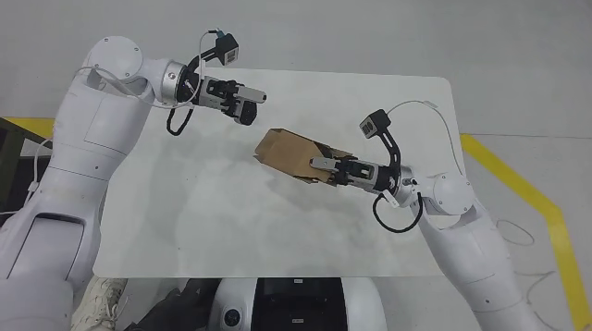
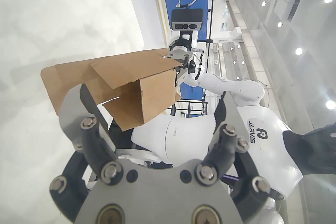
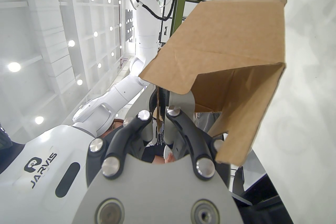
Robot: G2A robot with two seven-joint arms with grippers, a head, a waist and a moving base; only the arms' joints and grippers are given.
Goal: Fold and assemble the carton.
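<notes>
1. Near the middle of the bench (image 1: pixel 185 220), the right end effector (image 1: pixel 319 163) is closed narrowly on the carton (image 1: pixel 291 155). It pinches a thin edge of cardboard at the end of the carton nearest that arm.
2. In the right wrist view, the right end effector (image 3: pixel 160 101) has its two fingers pressed together with the cardboard edge sandwiched between them. The carton (image 3: pixel 223 33) spreads out beyond them.
3. The left wrist view shows the same grip from farther off. The right end effector (image 2: pixel 178 64) clamps a corner of the carton (image 2: pixel 126 78) on the side away from the left arm.
4. The left end effector (image 1: pixel 261 97) sits over the far left part of the bench, well apart from the carton, and points towards it. Its fingers (image 2: pixel 78 104) are spread wide, and it holds and touches nothing.
5. The carton is only partly formed. It is a brown cardboard sleeve, open at the end facing the left arm, with loose flaps sticking out at angles.
6. It is held tilted above the bench, with its long side running from the right end effector towards the bench's middle. Its lower edge hangs well clear of the bench (image 3: pixel 302 51).
7. The carton's visible faces are plain brown cardboard.
</notes>
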